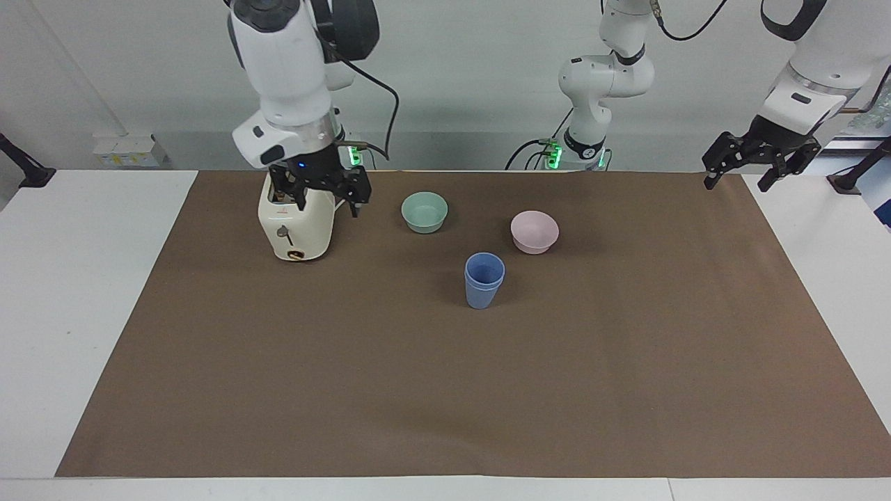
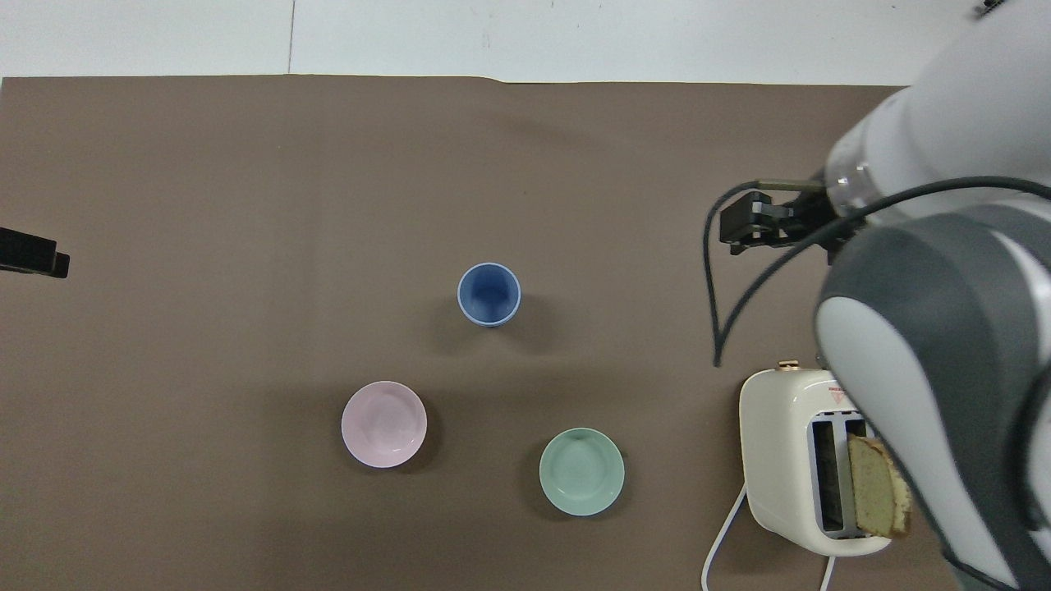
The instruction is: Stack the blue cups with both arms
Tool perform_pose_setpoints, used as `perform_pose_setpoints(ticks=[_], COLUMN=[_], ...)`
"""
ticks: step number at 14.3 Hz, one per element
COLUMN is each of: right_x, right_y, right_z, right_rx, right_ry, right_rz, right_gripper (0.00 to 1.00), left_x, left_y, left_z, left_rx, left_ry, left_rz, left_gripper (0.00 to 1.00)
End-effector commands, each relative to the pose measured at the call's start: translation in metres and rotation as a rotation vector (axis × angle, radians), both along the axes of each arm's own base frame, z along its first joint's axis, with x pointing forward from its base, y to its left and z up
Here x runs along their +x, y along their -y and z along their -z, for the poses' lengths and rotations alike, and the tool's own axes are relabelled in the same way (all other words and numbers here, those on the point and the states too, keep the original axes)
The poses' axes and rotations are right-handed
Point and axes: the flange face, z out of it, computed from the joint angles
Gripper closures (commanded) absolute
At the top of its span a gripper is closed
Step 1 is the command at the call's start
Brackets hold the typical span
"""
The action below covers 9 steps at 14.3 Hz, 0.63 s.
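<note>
The two blue cups (image 1: pixel 484 278) (image 2: pixel 488 294) stand nested one in the other, upright, near the middle of the brown mat, farther from the robots than both bowls. Nothing touches them. My right gripper (image 1: pixel 324 199) (image 2: pixel 743 231) hangs open and empty over the mat beyond the toaster, well away from the cups toward the right arm's end. My left gripper (image 1: pixel 736 182) (image 2: pixel 33 253) waits raised over the mat's edge at the left arm's end, open and empty.
A cream toaster (image 1: pixel 296 226) (image 2: pixel 809 460) with a bread slice (image 2: pixel 878 486) in one slot stands toward the right arm's end. A mint-green bowl (image 1: pixel 424 211) (image 2: pixel 581 471) and a pink bowl (image 1: pixel 534 231) (image 2: pixel 383 423) sit nearer the robots than the cups.
</note>
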Motion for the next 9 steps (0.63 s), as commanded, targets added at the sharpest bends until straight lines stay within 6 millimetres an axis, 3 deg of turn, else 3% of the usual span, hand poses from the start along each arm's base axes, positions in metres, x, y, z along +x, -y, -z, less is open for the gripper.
perform_pose_setpoints(ticks=[1, 3, 4, 6, 9], right_x=[-0.019, -0.028, -0.03, -0.035, -0.025], right_y=[0.052, 0.11, 0.133, 0.143, 0.132], right_z=[-0.027, -0.047, -0.048, -0.036, -0.013], right_rx=[-0.004, 0.021, 0.022, 0.02, 0.02], right_ry=[-0.015, 0.016, 0.022, 0.023, 0.053], right_rz=[-0.072, -0.12, -0.149, -0.138, -0.055], right_gripper=[0.0, 0.0, 0.0, 0.0, 0.0], left_x=[-0.007, -0.007, -0.007, -0.007, -0.007], left_y=[-0.003, -0.003, -0.003, -0.003, -0.003], left_z=[-0.003, -0.003, -0.003, -0.003, -0.003], left_rx=[0.01, 0.01, 0.01, 0.01, 0.01], left_ry=[-0.001, 0.001, -0.001, -0.001, -0.001], left_rz=[0.004, 0.004, 0.004, 0.004, 0.0], left_gripper=[0.0, 0.0, 0.0, 0.0, 0.0])
